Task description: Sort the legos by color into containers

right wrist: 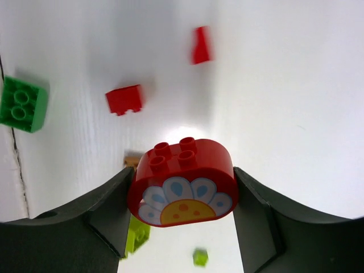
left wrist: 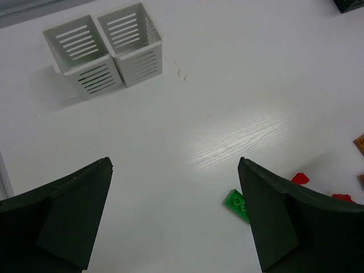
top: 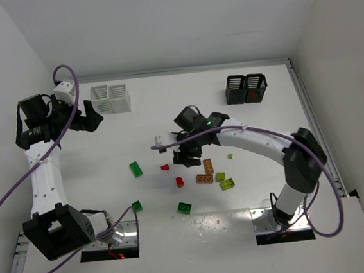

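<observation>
My right hand [right wrist: 182, 175] grips the rounded red brick [right wrist: 181, 196]; its curved sides could slip before reaching the black bins [top: 247, 89] at two o'clock.

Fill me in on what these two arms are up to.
They are sorting toy bricks by color. The right gripper is closed on a red flower-print brick, above the loose bricks scattered mid-table. The left gripper hangs open and empty near the white bins, one of which seems to have something green inside. The black bins stand at the far right, and one seems to have something red inside.
</observation>
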`<state>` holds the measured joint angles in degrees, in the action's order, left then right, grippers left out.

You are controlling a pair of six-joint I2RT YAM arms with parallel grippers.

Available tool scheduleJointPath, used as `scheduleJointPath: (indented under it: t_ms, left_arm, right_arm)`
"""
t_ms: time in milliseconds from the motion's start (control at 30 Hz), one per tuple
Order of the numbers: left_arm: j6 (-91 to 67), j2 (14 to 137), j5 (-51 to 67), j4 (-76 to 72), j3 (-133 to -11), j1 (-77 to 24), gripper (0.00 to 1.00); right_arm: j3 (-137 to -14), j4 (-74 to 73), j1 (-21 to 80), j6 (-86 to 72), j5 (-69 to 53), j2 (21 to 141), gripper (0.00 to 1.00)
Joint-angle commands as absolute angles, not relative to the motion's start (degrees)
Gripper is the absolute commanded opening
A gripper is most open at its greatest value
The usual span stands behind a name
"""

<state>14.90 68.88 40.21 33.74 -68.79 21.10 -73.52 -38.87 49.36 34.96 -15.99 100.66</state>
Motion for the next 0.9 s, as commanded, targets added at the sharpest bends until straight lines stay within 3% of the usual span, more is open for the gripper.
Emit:
scheduleJointPath:
  t_ms: [0,367,567,867]
  left_arm:
    - [14.1,66.6,43.0,30.1,-68.6,21.9,0.99]
    - [7.1,68.2,37.7,24.0,-68.6,18.3,0.99]
    - [6.6,69.3,35.9,23.5,-69.1,16.4,0.99]
    - [6.1,69.3,34.8,22.9,-68.6,15.7,0.99]
  right_arm:
    - [-75.3,-37.0,46.9,26.8,-12.7,92.9,0.34]
    - [-82.1,-31.6,21.1,15.9,0.3,92.1,0.28]
    - [-98.2,-35.1,6.5,13.1,-1.0,103.0,0.22]
    - [-115.4,-40.3,-2.5,10.9,-3.8,117.8,0.21]
